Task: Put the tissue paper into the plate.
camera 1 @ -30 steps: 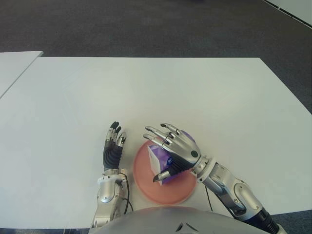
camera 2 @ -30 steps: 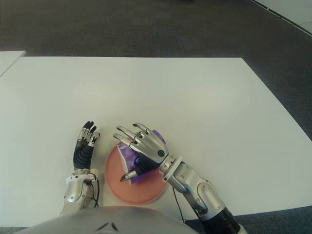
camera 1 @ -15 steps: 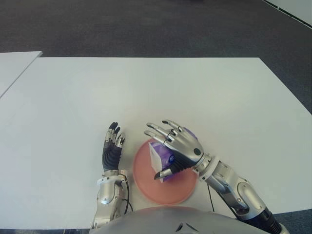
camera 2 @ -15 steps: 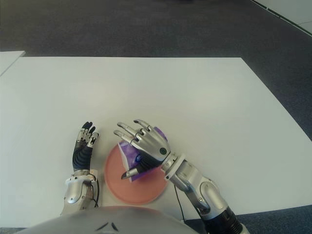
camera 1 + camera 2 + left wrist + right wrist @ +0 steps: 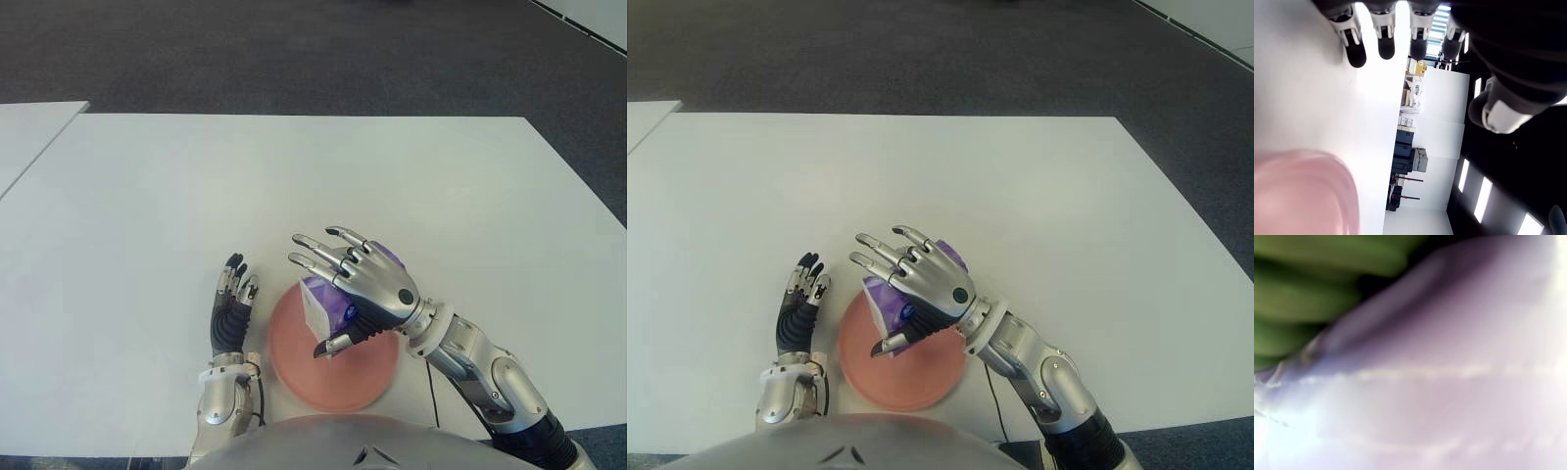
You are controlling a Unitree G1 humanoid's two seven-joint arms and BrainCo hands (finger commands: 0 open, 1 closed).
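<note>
The purple and white tissue pack (image 5: 319,305) is held in my right hand above the far part of the pink plate (image 5: 304,372), near the table's front edge. My right hand (image 5: 338,294) is over it with three fingers spread and straight beyond the pack's top, one bent down, and its thumb (image 5: 328,345) just below the pack. The pack leans against the palm and fills the right wrist view (image 5: 1449,382). The bent finger and the thumb hold it. My left hand (image 5: 232,305) shows just left of the plate, fingers straight and holding nothing; the left wrist view shows its fingertips (image 5: 1386,44) over the table beside the plate's rim (image 5: 1298,196).
The white table (image 5: 294,176) stretches far ahead and to both sides. A second white table (image 5: 29,127) stands at the far left across a narrow gap. Dark carpet (image 5: 294,49) lies beyond. A thin cable (image 5: 431,382) runs beside my right forearm.
My right hand has risen and drawn slightly away from me above the plate, its fingers staying spread. The pack has risen with the hand, toward the plate's far rim. My left hand shifted only slightly.
</note>
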